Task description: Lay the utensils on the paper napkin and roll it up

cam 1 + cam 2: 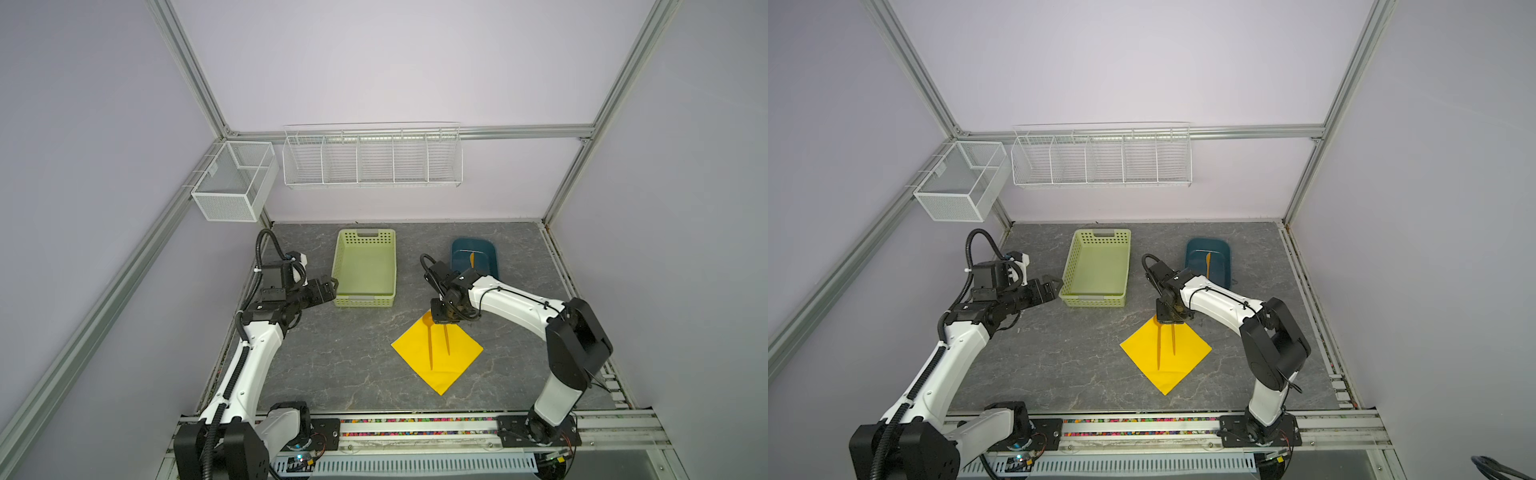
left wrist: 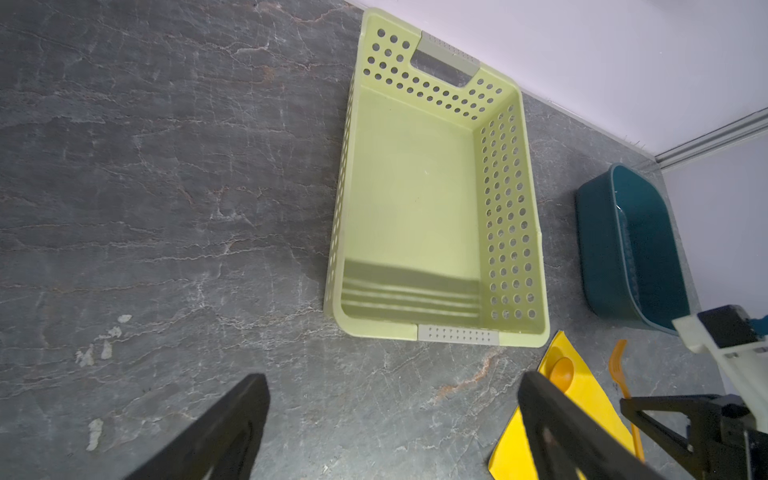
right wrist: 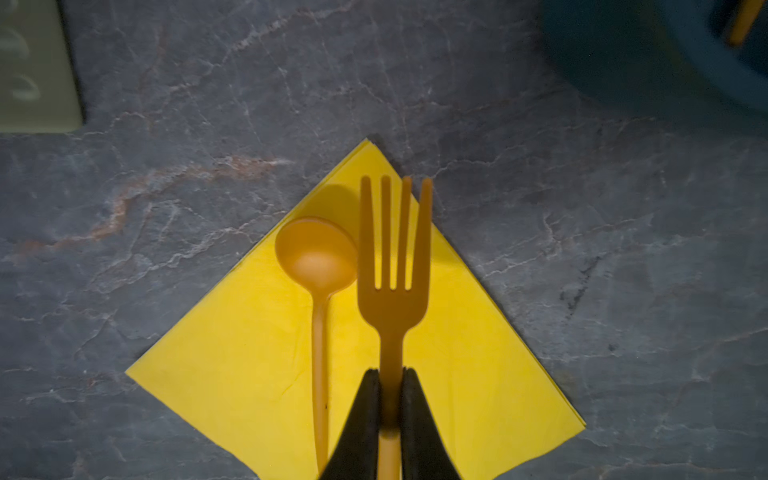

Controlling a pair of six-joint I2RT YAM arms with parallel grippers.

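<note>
Left pincer: jaws wide apart, holding nothing, parked just beside the near left corner of the green basket. It is well apart from the work.

Bare counter lies between the left arm and the paper napkin. That is the open room for rolling later.

The napkin lies flat as a diamond, one corner pointing toward the far wall. The spoon rests on it, bowl near that far corner and handle running toward the near corner.

Step in hand, as I read it: set the fork down beside the spoon. The right pincer is clamped tight on the fork's handle, tines aimed at the far corner. I cannot tell whether the fork touches the paper.

- Keep the fork parallel to the spoon, just beside it, without nudging the bowl.
- In the right wrist view the outer tine sits over the napkin's edge. Drawing the fork back toward the near corner before release would keep it inside the paper.
- Lower it flat and part the jaws only a little; thin paper may drag along.

Behind the napkin, toward the far wall and slightly right, is the blue tub. It holds one orange piece, likely the knife, not yet placed.
</note>
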